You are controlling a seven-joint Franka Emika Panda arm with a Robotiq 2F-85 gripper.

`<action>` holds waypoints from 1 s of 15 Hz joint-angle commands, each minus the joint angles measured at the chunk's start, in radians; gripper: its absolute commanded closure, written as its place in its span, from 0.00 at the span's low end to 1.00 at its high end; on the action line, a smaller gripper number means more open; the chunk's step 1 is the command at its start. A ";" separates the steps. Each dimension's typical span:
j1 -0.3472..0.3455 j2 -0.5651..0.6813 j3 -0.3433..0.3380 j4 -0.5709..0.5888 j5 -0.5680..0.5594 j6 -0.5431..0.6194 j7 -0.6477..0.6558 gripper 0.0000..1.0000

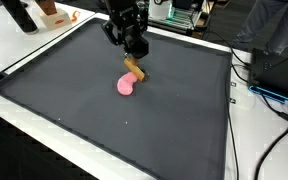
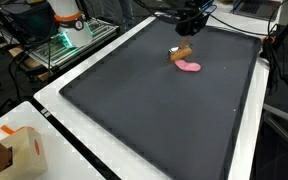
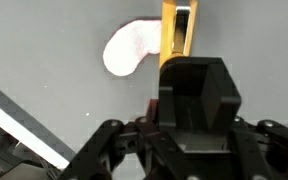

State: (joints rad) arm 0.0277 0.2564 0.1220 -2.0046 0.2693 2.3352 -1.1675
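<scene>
A black robot claw (image 1: 130, 48) hangs over the far part of a large dark mat (image 1: 104, 120) that covers most of a white desk (image 1: 256, 140). Right under the claw is a small tan wooden block (image 1: 134, 68), tilted, with its upper end between the claw's tips. The claw is gripping the block, but from these angles it cannot be told whether it is wide or narrow.

A pink bean-shaped piece (image 1: 126, 85) lies flat on the mat, touching or just beside the block's lower end; both exterior views show the pair together (image 2: 181, 53) (image 2: 189, 67). In the wrist view the block (image 3: 177, 30) reaches away from the claw's body as a yellow-orange bar, with the pink piece (image 3: 127, 50) beside it.

Black cables (image 1: 246, 85) trail over the desk's edge beside the mat, and a cardboard box (image 2: 14, 150) sits at a near corner
</scene>
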 commanded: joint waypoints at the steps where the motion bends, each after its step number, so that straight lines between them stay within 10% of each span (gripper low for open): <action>1: -0.030 0.032 0.022 0.029 0.031 -0.012 -0.037 0.76; 15: -0.065 0.111 0.043 0.052 0.048 0.063 -0.095 0.76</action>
State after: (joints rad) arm -0.0136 0.3189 0.1501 -1.9591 0.2877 2.3373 -1.2069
